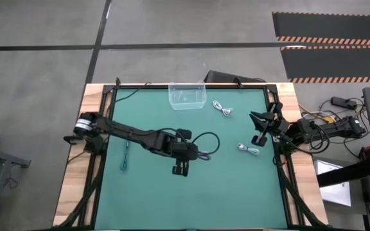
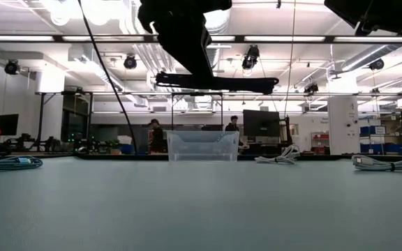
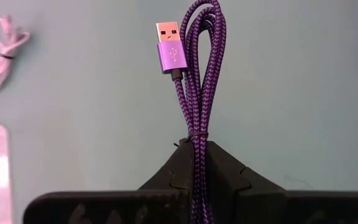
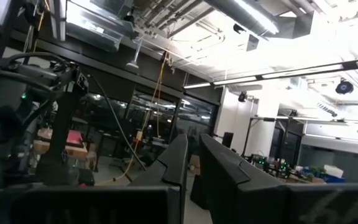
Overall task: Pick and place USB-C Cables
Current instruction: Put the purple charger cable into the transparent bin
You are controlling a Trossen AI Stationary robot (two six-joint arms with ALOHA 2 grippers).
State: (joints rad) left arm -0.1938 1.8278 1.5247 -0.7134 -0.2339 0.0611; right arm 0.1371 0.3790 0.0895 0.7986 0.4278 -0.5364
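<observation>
My left gripper (image 3: 197, 149) is over the middle of the table (image 1: 180, 171) and is shut on a dark purple braided cable bundle (image 3: 199, 68) with a purple plug (image 3: 168, 46). A white cable (image 1: 222, 108) lies near the far right. Another pale cable (image 1: 249, 149) lies by the right edge, and a teal one (image 1: 126, 156) lies at the left. My right gripper (image 4: 193, 162) waits raised at the table's right edge (image 1: 259, 127). It is empty, with its fingers a narrow gap apart. My left gripper pinches the purple cable bundle between its two fingers at the bundle's tied middle (image 3: 197, 138), where a thin band wraps the strands. The fingers lie across the bundle. Its looped end and plug (image 3: 168, 46) reach out past the fingertips, clear of the green mat.
A clear plastic bin (image 1: 187, 95) stands at the far edge of the green mat (image 1: 236, 192); it also shows in the low view (image 2: 202, 146). The arm's own black wire loops beside the left wrist (image 1: 205, 141). People stand in the room behind (image 2: 155, 132).
</observation>
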